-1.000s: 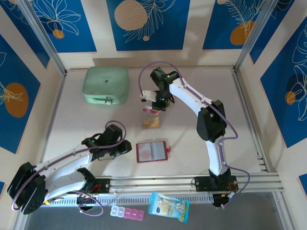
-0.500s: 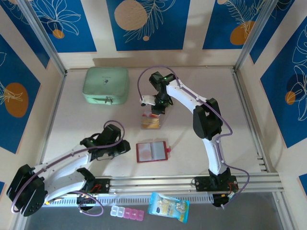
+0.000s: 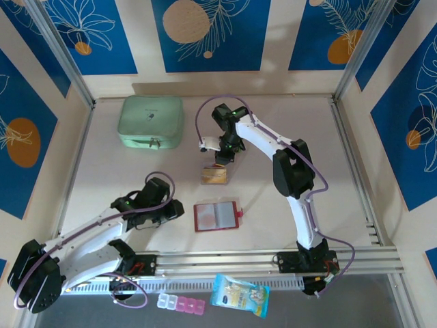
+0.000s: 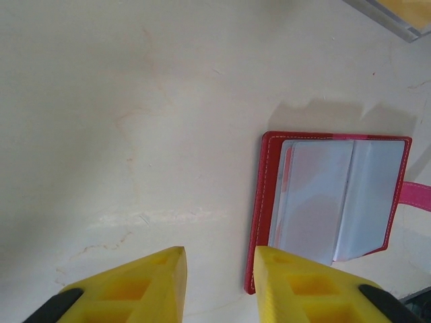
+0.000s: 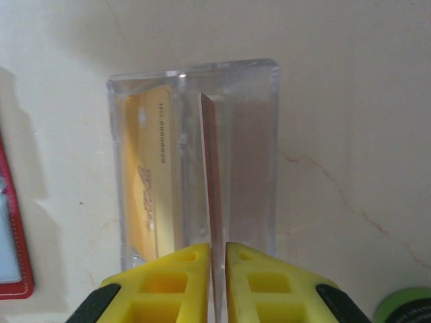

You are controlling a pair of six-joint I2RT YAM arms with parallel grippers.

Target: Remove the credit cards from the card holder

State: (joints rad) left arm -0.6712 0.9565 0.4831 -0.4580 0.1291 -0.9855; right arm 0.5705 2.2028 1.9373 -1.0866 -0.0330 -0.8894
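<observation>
The card holder (image 3: pixel 216 216) (image 4: pixel 337 195) lies open on the table, dark red, its clear sleeves facing up and a pink tab at its right. My left gripper (image 3: pixel 179 210) (image 4: pixel 219 252) stands open just left of its edge, with bare table between the fingers. My right gripper (image 3: pixel 222 156) (image 5: pixel 217 247) hangs over the clear tray (image 3: pixel 214 175) (image 5: pixel 195 70), just letting go of a credit card (image 5: pixel 212 182) edge-on above the tray's right half. A tan-orange credit card (image 5: pixel 145 175) lies flat in the tray's left half.
A mint-green zip case (image 3: pixel 151 121) sits at the back left. In front of the rail lie a pill box (image 3: pixel 180 303) and a blue packet (image 3: pixel 239 294). A green round object (image 5: pixel 404 306) shows at the right wrist view's lower corner.
The right arm has moved slightly down over the tray with the card. The left gripper has hardly moved.
</observation>
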